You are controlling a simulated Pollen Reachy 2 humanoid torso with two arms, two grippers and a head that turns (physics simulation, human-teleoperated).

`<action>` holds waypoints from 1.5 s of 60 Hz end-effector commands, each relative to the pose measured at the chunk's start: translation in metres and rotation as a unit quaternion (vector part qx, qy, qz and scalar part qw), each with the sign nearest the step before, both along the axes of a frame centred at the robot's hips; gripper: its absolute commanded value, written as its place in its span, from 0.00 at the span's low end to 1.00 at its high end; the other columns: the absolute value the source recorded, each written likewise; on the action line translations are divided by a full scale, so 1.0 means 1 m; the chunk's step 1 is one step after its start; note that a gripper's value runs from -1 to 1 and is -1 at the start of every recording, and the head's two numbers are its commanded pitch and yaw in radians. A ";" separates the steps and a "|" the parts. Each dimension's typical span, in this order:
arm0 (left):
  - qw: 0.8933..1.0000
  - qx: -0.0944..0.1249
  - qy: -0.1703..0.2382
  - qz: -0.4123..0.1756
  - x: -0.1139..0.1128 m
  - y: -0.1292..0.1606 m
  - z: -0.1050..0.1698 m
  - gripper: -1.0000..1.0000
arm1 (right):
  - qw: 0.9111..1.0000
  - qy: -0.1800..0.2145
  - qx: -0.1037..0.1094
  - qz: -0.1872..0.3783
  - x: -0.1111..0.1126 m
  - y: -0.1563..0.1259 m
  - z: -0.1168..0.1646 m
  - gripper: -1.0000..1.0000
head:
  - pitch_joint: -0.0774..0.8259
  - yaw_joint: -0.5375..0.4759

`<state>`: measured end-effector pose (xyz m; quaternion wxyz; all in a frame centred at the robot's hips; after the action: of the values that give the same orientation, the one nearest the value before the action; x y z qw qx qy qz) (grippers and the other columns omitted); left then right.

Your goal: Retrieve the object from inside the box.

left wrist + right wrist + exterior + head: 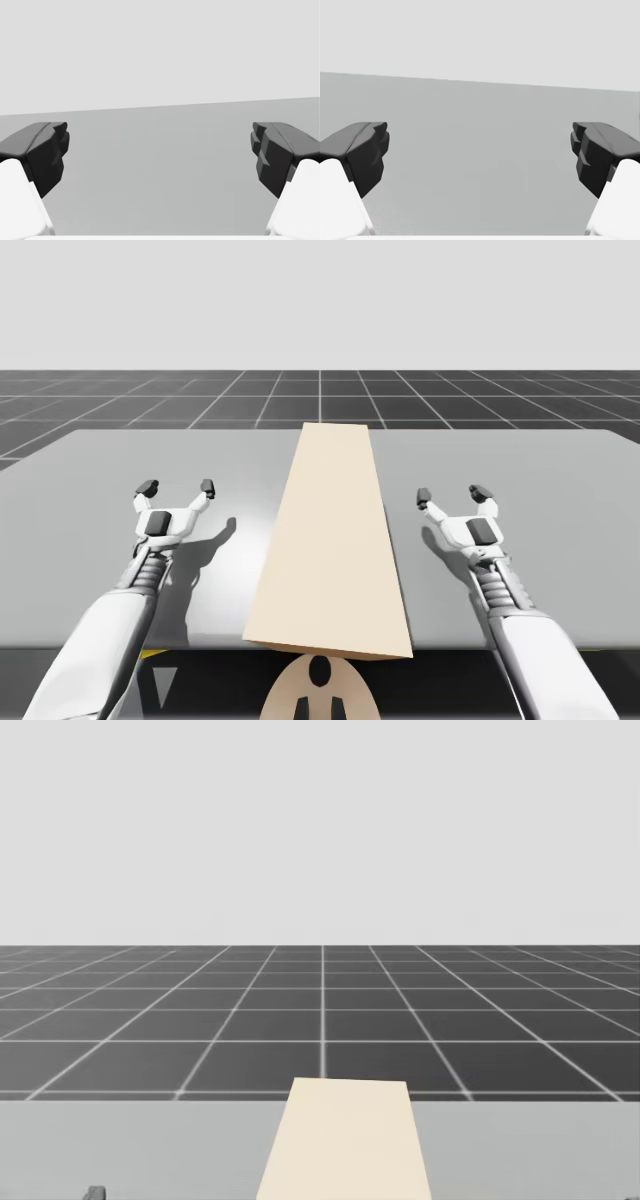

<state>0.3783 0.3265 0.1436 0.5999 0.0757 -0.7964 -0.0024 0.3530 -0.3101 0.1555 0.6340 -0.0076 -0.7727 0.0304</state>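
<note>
Currently, the long beige box [330, 540] is lying down the middle of the grey table [90, 470], running from the near edge toward the far side, and its flat top is hiding whatever is inside. My left gripper [177, 486] is hovering over the table to the box's left, its dark fingers [47, 150] spread wide around nothing. My right gripper [452, 496] is hanging likewise on the box's right, apart from it, fingers splayed and empty.
</note>
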 end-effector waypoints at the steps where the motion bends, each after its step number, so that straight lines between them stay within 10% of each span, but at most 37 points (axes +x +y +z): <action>1: 1.000 0.001 0.001 0.000 0.000 0.000 0.000 0.00 | 1.000 0.000 -0.005 -0.007 -0.002 -0.001 0.000 0.00 | 0.09 0.54; 29: 0.980 0.060 0.110 -0.156 -0.008 -0.028 -0.019 0.00 | 0.985 0.060 0.000 0.162 -0.007 0.023 -0.014 0.00 | 0.09 0.53; 42: 0.952 0.086 0.098 -0.277 -0.028 -0.052 -0.018 0.00 | 0.958 0.028 -0.059 0.279 -0.025 0.053 -0.017 0.00 | 0.10 0.53; 58: 0.899 0.112 0.084 -0.415 -0.062 -0.089 -0.015 0.00 | 0.933 -0.018 -0.067 0.352 -0.042 0.067 -0.015 0.00 | 0.11 0.54; 90: 0.845 0.095 0.110 -0.516 -0.048 -0.116 -0.010 0.00 | 0.936 -0.037 -0.058 0.344 -0.045 0.066 -0.014 0.00 | 0.13 0.54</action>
<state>0.3181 0.2191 0.1321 0.5887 -0.2688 -0.6591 -0.3829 0.3081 -0.2496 0.1392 0.5669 0.2095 -0.7427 0.2882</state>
